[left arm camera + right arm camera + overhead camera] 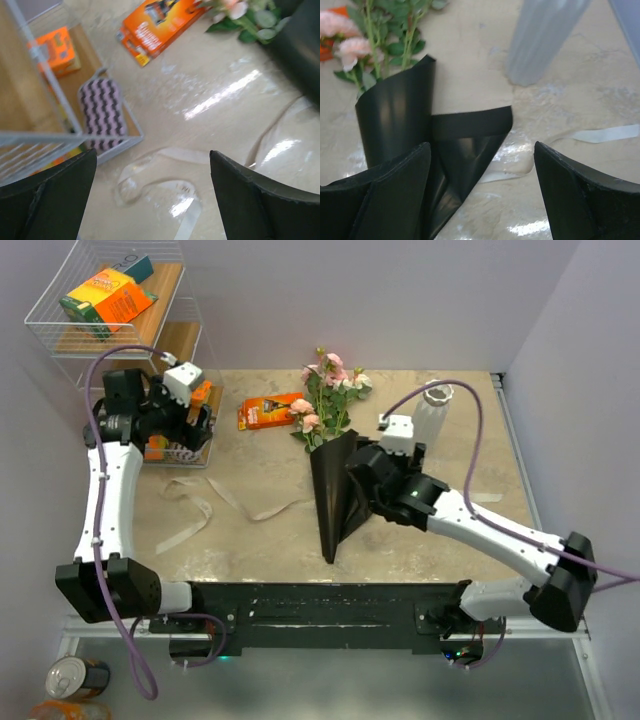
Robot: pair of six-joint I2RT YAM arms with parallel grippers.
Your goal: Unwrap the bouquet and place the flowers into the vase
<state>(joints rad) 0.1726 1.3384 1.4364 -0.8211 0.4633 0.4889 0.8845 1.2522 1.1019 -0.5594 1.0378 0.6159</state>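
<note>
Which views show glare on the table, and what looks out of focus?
Left wrist view: a bright glare streak on the table, and the fingers are soft. Right wrist view: smaller glare patches beside the black wrapper; the vase is blurred. Top view: even light, no strong glare.

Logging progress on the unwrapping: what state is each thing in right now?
Flowers: lying down, lower ends still in the wrap.
Wrap: partly unrolled, one flap loose.
Vase: upright, no flowers in it.
Ribbon: untied, lying loose.
Left gripper: open, empty.
Right gripper: open, over the loose flap.
</note>
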